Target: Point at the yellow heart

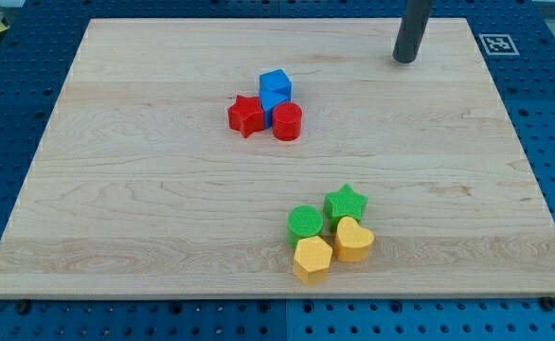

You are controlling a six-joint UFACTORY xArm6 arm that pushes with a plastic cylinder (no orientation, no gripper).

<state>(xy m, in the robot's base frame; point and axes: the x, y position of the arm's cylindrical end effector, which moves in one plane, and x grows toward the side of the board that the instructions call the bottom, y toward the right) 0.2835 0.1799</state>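
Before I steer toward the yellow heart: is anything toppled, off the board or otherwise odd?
Nothing stands out. The yellow heart lies flat, packed with the yellow hexagon, green cylinder and green star. My tip sits far off near the view's top right, touching no block.

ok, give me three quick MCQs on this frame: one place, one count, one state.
1. Where is my tip?
A. view's top right
B. among the red blocks
C. view's bottom left

2. How many yellow blocks?
A. one
B. two
C. four

3. The yellow heart is:
A. alone
B. stacked on blue
C. packed among the yellow and green blocks

Answers:
1 A, the rod ends near the board's top right, far from every block.
2 B, heart plus yellow hexagon.
3 C, it sits against the hexagon, below the green star.
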